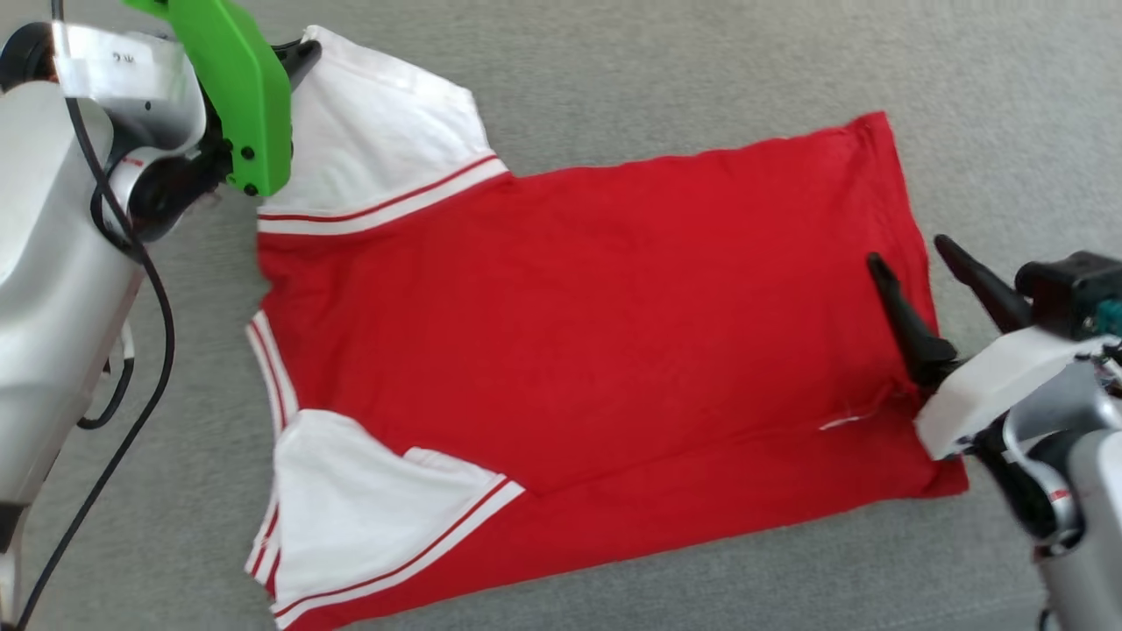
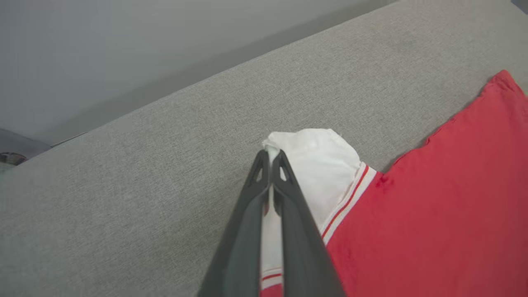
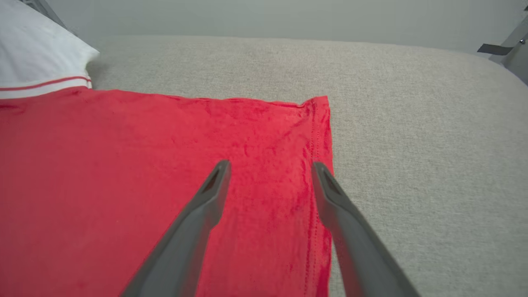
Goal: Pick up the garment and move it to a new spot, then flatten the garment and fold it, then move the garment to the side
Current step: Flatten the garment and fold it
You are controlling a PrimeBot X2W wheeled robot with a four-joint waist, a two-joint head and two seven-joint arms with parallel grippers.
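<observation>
Grey surface point(image 1: 614, 70) bears garment point(image 1: 570, 333), left hand point(image 2: 271, 153) pinching sleeve point(image 2: 321, 161).

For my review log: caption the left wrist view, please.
Left gripper shut on the white sleeve of the red jersey, lying on grey fabric.

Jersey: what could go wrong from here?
1. The left gripper is shut on just the tip of a white sleeve. A pull may slip off, or drag only that sleeve and bunch the jersey.
2. The right gripper is open over the hem, with one finger about at the edge. Closing here could catch only one layer or miss the cloth.
</observation>
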